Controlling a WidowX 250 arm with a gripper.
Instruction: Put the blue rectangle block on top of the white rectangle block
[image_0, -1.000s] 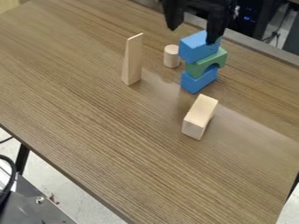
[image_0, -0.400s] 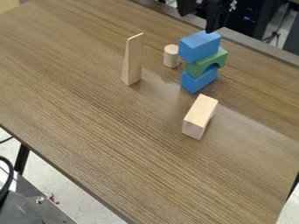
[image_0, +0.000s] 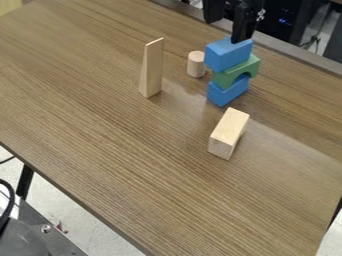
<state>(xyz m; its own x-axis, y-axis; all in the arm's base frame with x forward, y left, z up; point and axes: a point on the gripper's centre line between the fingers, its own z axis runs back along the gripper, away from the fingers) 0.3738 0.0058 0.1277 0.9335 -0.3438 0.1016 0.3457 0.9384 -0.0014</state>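
The fingers (image_0: 243, 24) stand apart, empty, above the green arch (image_0: 236, 71), which bears the upper blue block (image_0: 224, 55). Off-centre lowering could topple it short of the white block (image_0: 230, 131) on the arch's near side.

Probably a lab; robot gripper (image_0: 227, 29), blue-lit equipment (image_0: 286, 21)

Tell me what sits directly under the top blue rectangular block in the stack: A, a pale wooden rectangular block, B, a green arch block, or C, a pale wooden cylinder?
B: the green arch block lies right beneath the top blue block.
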